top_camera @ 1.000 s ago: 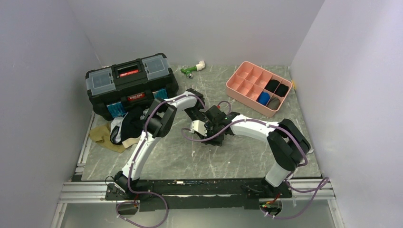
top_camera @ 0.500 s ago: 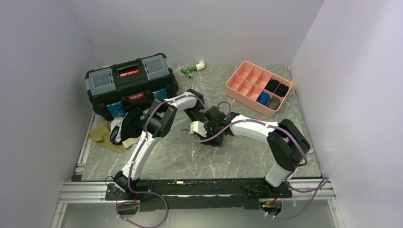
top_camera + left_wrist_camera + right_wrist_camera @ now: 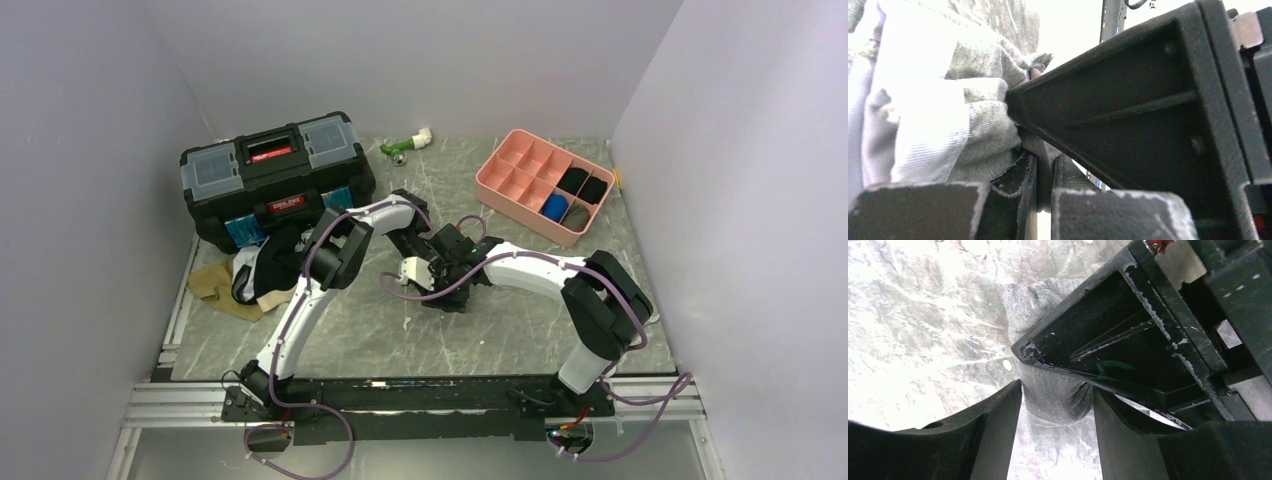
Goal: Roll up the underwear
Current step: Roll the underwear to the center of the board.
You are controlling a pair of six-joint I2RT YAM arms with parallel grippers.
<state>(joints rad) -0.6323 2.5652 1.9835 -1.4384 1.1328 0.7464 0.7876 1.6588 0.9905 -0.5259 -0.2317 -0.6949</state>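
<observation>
At the far left a black toolbox (image 3: pixel 275 175) stands on the counter (image 3: pixel 480 330). Just in front of it a heap of loose briefs (image 3: pixel 250 275) waits unrolled, with tan, white and black cloth showing, so at least three pieces.

Both arms meet mid-counter over one grey brief (image 3: pixel 983 115), already bunched into a short bundle. The left gripper (image 3: pixel 1045 175) presses in against the bundle's side, probably to keep the roll from springing open. Its jaws stand nearly together, but whether cloth is pinched between them cannot be told from its own camera. The right gripper (image 3: pixel 1057 389) straddles the bundle from the opposite side. Its jaws are part open around the grey cloth, one finger at each flank, not yet closed on the roll.

A green-and-white pipe fitting (image 3: pixel 405 146) lies at the back, away from the work.

At the far right the pink compartment tray (image 3: pixel 487 178) sits within the right arm's reach as the place for finished rolls. Its near-right cells hold two black rolls (image 3: pixel 583 184), one blue roll (image 3: pixel 553 207) and what looks like a fourth, darker grey one (image 3: pixel 577 214). That makes one toolbox, one tray, two arms, one brief between them and four stowed.
</observation>
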